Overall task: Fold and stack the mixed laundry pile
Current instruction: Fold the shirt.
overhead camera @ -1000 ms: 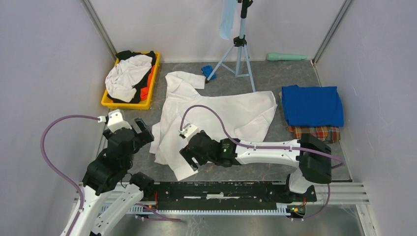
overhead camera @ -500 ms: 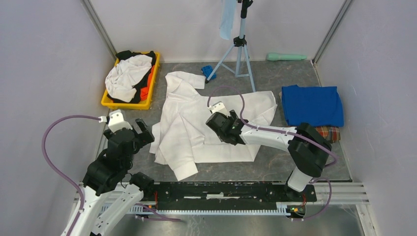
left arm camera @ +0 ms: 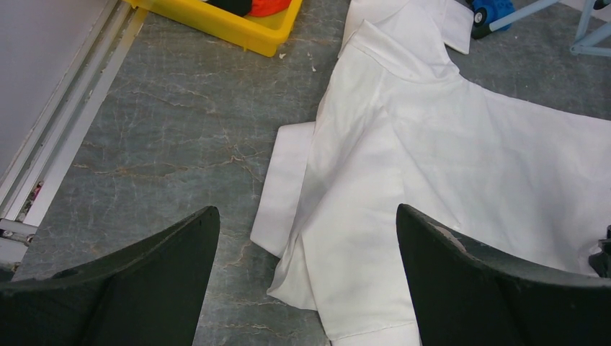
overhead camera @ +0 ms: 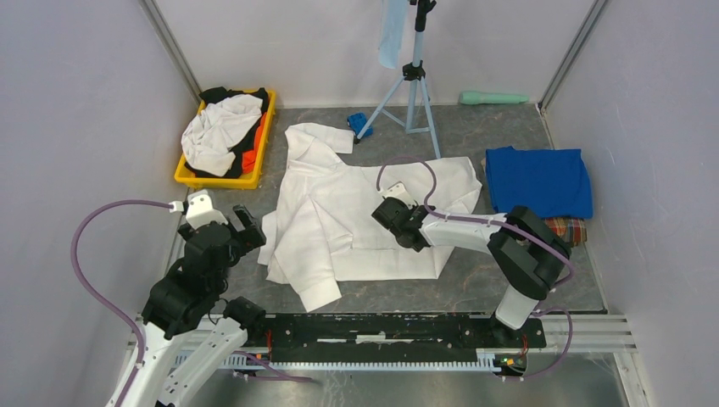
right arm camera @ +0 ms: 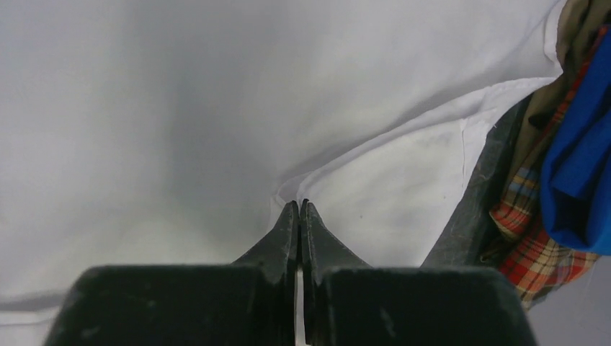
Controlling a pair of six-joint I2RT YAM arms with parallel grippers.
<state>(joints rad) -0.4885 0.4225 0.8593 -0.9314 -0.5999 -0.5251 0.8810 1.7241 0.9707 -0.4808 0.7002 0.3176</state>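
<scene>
A large white shirt [overhead camera: 326, 212] lies spread on the grey table, its collar end at the left side. My right gripper [overhead camera: 392, 214] rests low on the shirt's middle. In the right wrist view it [right arm camera: 299, 203] is shut, with its tips pinching a fold edge of the white shirt [right arm camera: 180, 108]. My left gripper [overhead camera: 231, 227] hovers open off the shirt's left edge. The left wrist view shows it [left arm camera: 308, 216] above the shirt's left sleeve [left arm camera: 288, 187] with nothing held. A folded royal-blue T-shirt [overhead camera: 536, 182] sits on plaid cloth [overhead camera: 566, 229] at the right.
A yellow tray [overhead camera: 214, 178] at the back left holds white, black and orange garments. A tripod [overhead camera: 414, 85] with a pale-blue cloth [overhead camera: 392, 30] stands at the back. A small blue object [overhead camera: 359, 121] and a green roll [overhead camera: 492, 98] lie near it.
My right arm swept from the shirt's near-left corner rightward onto its middle, then its jaws closed. The left arm has stayed still and open.
</scene>
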